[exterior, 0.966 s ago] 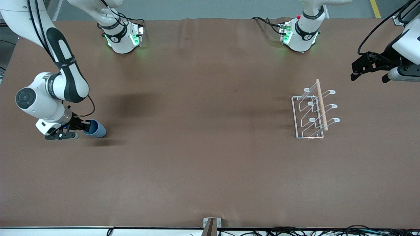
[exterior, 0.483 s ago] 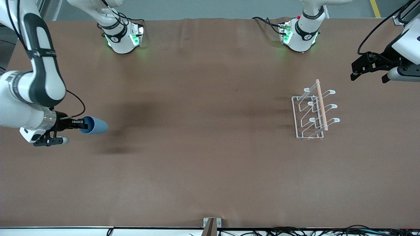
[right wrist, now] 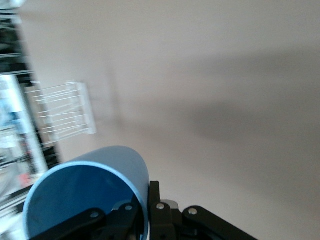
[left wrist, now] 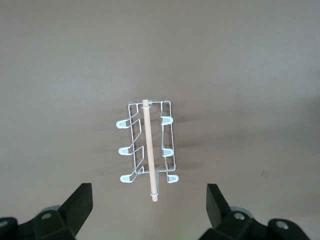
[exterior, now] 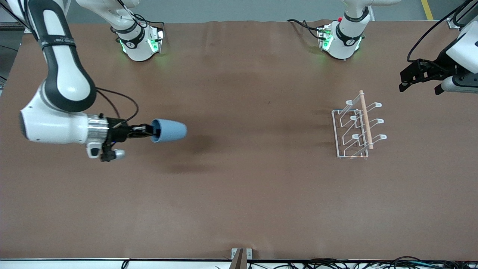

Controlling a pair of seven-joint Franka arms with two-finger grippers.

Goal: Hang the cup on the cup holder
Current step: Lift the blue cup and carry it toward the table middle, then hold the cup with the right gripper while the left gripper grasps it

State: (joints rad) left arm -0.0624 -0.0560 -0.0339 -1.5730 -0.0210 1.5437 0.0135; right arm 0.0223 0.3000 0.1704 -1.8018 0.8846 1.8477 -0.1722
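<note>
The right gripper pinches the cup by its rim, carried sideways above the surface (mouth toward the wrist), well apart from the cup holder. The left gripper waits near the rack with its jaws wide, leaving the prongs unobstructed.

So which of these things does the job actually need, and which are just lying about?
Needed:
- cup, held above the table by the shut right gripper
- cup holder, standing toward the left arm's end

Lying about:
- nothing loose; the open left gripper just waits
</note>
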